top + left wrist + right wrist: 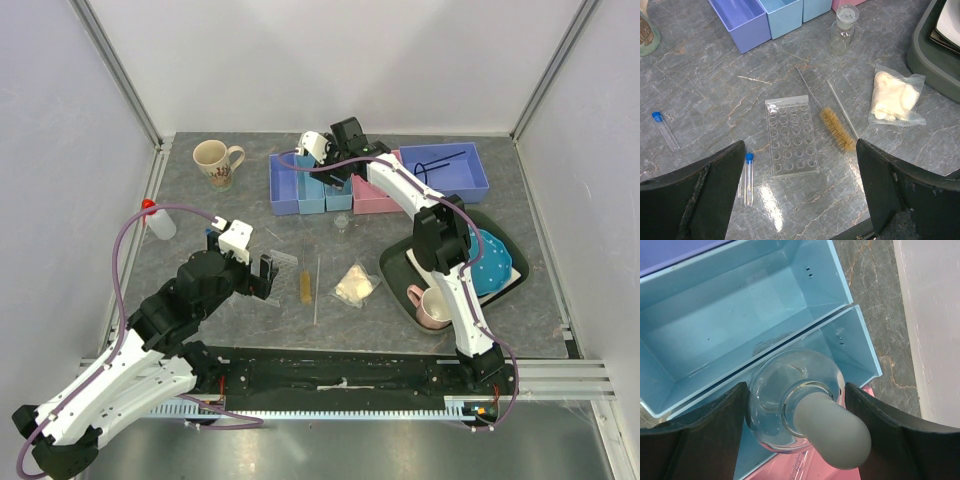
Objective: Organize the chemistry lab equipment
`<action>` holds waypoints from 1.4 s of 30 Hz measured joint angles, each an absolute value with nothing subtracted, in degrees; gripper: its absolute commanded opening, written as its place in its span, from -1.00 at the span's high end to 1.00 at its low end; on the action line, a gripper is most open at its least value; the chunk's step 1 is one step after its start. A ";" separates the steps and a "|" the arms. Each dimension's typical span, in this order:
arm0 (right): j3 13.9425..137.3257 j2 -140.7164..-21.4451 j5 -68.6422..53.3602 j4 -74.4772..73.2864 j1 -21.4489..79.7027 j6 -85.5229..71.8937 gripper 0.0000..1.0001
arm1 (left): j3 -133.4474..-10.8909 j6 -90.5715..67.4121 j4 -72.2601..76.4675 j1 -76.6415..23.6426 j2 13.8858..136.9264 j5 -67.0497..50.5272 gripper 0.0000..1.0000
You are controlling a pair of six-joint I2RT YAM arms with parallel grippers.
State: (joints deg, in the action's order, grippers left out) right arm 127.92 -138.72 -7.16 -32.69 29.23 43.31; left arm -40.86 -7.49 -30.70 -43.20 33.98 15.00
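Grey marbled tabletop, white walls around it. At the far left sits a squeeze bottle (pixel 157 221) with a red cap, and a beige mug (pixel 215 160) stands behind it.

The left gripper (pixel 800 152) hangs over the clear rack (pixel 791 136), jaws spread wide and holding nothing. The rack lies flat. One blue-capped tube (pixel 665 131) lies well off to its left, and another tube (pixel 748 175) just beside its left edge. Right of the rack come a brush (pixel 836 129), a thin rod (pixel 842 109) alongside it, then the whitish bag (pixel 895 97).

A second bottle (pixel 842 35) stands upright just in front of the bins. At the back, the purple bin (pixel 285 185) starts the row. The right gripper (pixel 795 405) is closed on a bottle (pixel 772 410) – clear glass, frosted stopper toward the camera – over a light-blue bin (pixel 850 340). Whether it touches the bin floor I cannot tell.

Next come the pink bin (pixel 365 197) and a blue tray (pixel 470 175) holding the wire ring (pixel 440 160) on its rod. Nearest on the right, a dark tray (pixel 392 268) carries a dotted plate (pixel 495 262) and a pink mug (pixel 432 308).
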 measured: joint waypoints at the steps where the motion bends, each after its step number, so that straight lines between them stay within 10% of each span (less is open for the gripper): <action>1: 127.92 -138.72 -7.14 -32.51 29.23 43.31 -0.01 | -40.86 -7.49 -30.72 -43.20 33.98 15.00 -0.97; 15: 128.18 -138.74 -4.23 -28.97 29.23 43.11 -0.06 | -40.86 -7.49 -30.72 -43.20 33.98 15.00 -0.97; 29: 129.67 -141.32 -2.90 -26.11 29.23 43.07 -0.96 | -40.86 -7.49 -30.72 -43.20 34.00 15.03 -0.97; 42: 129.49 -138.41 -3.99 -25.08 29.12 39.40 -0.96 | -40.84 -7.49 -30.72 -43.20 33.82 15.00 -0.97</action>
State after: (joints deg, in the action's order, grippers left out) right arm 129.49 -138.41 -3.99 -25.08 29.12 39.40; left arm -40.84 -7.49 -30.72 -43.20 33.82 15.00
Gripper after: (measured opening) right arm 0.982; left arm 0.982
